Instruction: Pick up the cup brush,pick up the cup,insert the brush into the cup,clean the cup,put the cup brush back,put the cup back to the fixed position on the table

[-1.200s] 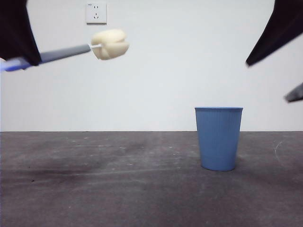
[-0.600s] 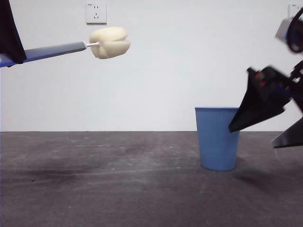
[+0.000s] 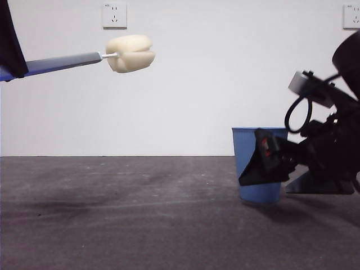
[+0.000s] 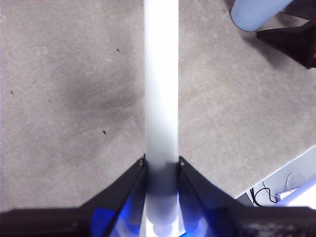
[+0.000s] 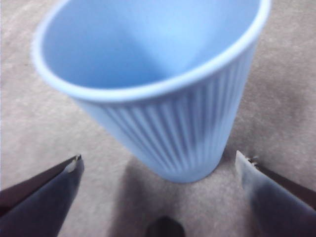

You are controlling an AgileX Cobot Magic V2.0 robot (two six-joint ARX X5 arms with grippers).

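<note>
Straddling cup (image 5: 163,94), right gripper (image 5: 158,192)

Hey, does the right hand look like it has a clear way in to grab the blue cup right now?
Probably yes. The right hand is open and down at table level, one jaw on either side of the cup. Nothing sits between them. The cup brush is held high by the left hand, well away.

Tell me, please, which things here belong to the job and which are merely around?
Job: grey-handled brush with cream sponge head, held by the left pincer; ribbed blue plastic cup between the open right pincer; dark grey table.
Around: white wall socket.
</note>
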